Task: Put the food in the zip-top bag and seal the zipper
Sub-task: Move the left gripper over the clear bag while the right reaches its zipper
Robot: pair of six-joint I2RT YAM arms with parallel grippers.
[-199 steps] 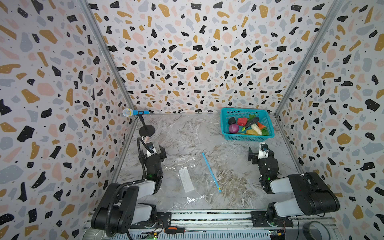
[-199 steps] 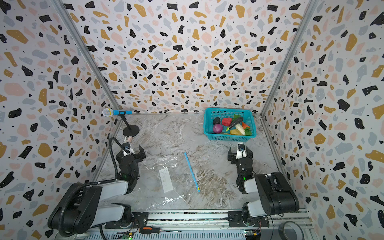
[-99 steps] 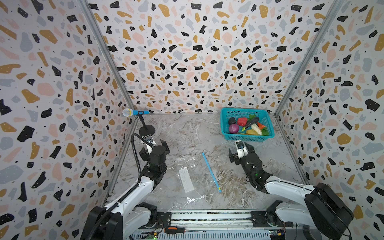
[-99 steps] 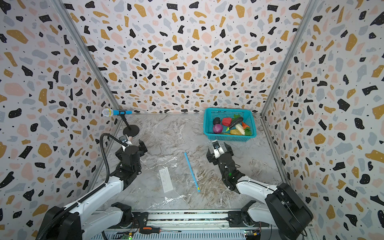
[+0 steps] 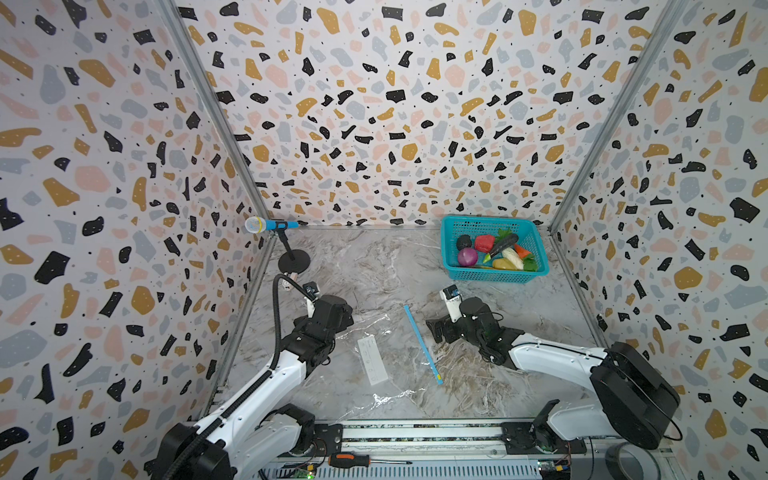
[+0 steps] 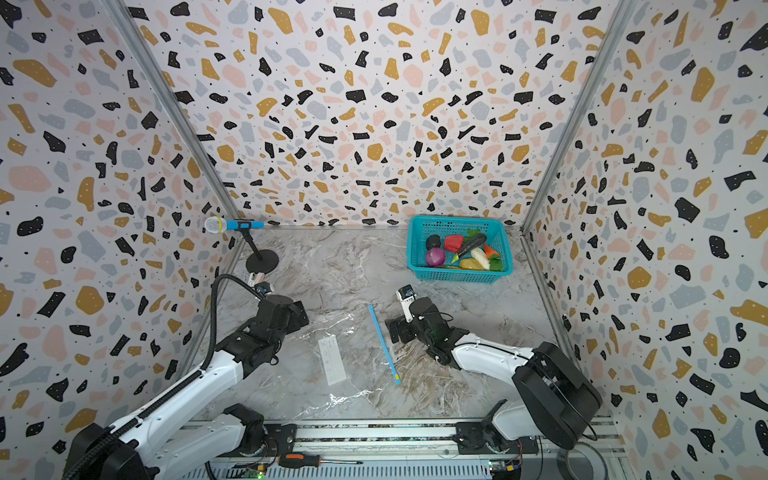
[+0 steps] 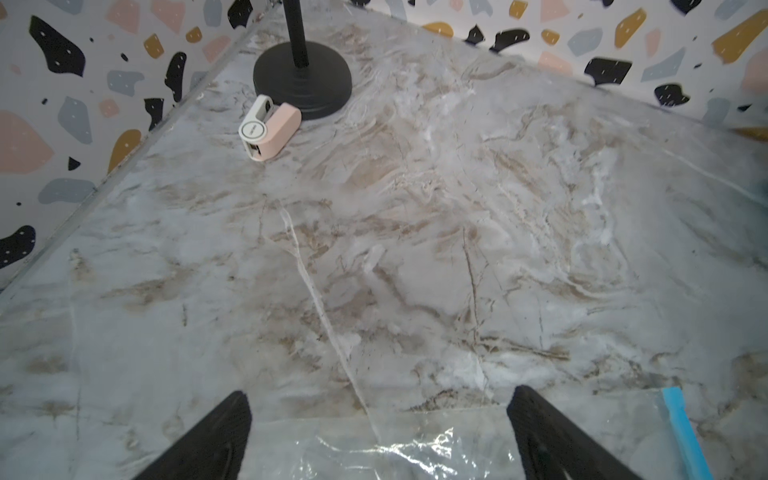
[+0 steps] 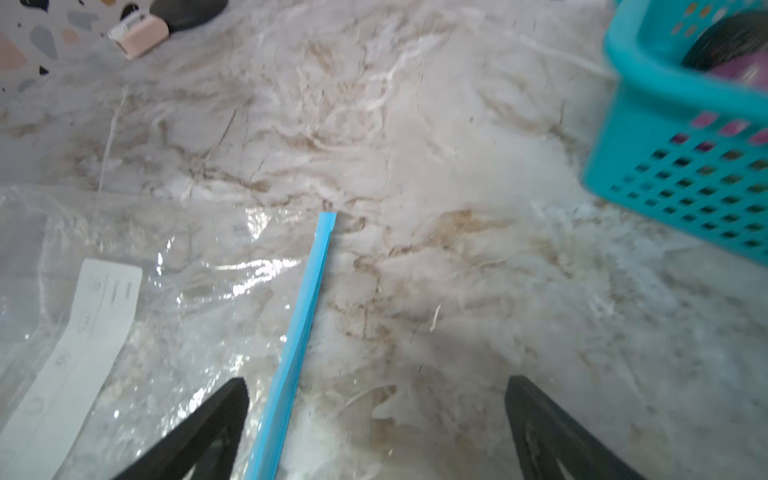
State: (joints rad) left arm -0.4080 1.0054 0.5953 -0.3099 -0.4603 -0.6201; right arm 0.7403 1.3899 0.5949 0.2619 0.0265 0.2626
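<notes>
- I think this is the very start: the bag [image 5: 386, 332] lies flat on the surface, and all the food [image 5: 492, 251] sits in the basket [image 5: 486, 276].
- The left tool [image 7: 380, 392] and the right tool [image 8: 376, 379] are wide open and hold nothing.
- Next, a tool likely must lift the bag's mouth at the zipper [image 5: 419, 340].
- The zipper lies just below the right tool. The left tool hangs over the bag's other edge.

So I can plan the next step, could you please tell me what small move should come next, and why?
Probably lower the right jaws onto the zipper and close: they stand open above it, the zip-top bag lies flat and empty, and all the food sits in the basket.
</notes>
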